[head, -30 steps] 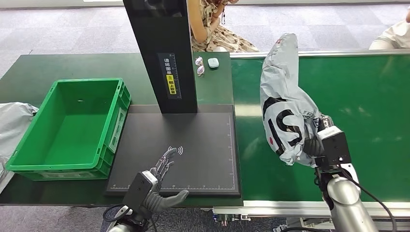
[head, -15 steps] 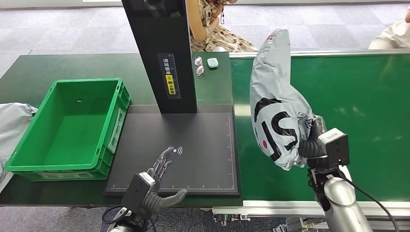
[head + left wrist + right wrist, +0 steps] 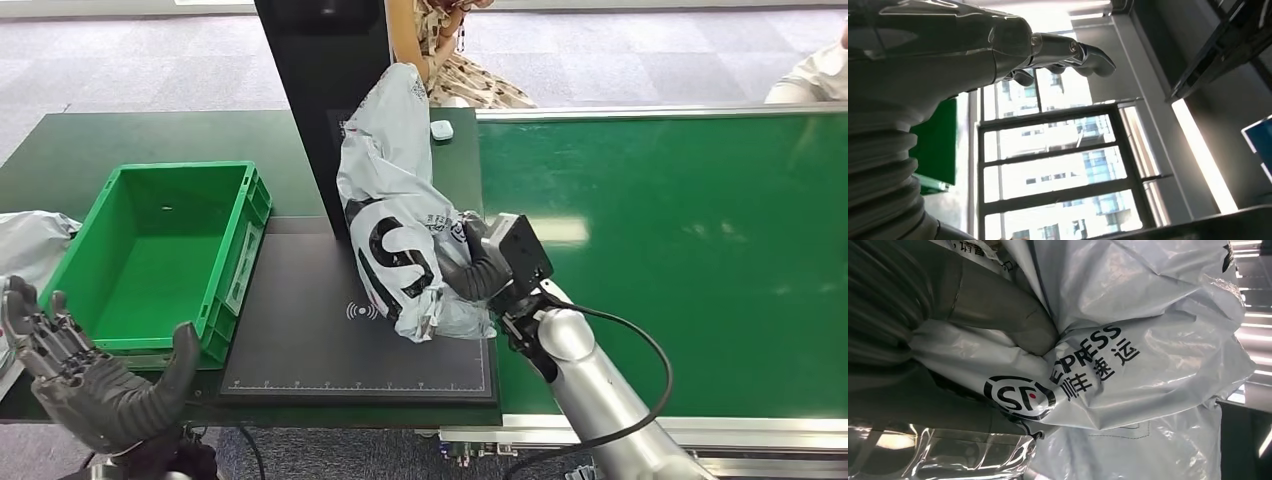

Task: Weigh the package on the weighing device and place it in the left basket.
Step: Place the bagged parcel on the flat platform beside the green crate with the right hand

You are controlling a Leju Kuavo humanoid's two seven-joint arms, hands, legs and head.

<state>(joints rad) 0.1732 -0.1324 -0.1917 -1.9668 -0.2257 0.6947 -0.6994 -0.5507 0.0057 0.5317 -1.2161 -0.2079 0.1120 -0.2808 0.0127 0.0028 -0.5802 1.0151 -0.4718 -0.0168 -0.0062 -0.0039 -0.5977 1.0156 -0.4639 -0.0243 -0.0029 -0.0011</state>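
- Fingers (image 3: 470,268) of the right hand (image 3: 478,272) are wrapped around the crumpled grey plastic courier package with black lettering (image 3: 400,215), gripping it near its lower end!
- That package stands tall and tilted over the flat black weighing platform (image 3: 300,340); its bottom edge looks to be touching or just above the plate, right beside the white wireless mark (image 3: 361,311). Which of the two, I cannot tell.
- Its top leans against the front of the tall black upright column (image 3: 320,60) at the back of the platform.
- Up close in the right wrist view, the grey thumb (image 3: 1008,322) presses deep into the package's plastic (image 3: 1148,340), and the round black logo with a red dot (image 3: 1020,396) sits just beside it.
- Over on the other side, the left hand (image 3: 95,375) is raised, palm open, fingers spread apart, holding nothing, near the front corner of the green plastic basket (image 3: 235,260).
- That basket sits on the dark green surface (image 3: 150,135), just beside the platform's left edge.
- Green conveyor belt (image 3: 700,250) stretches away on the right.
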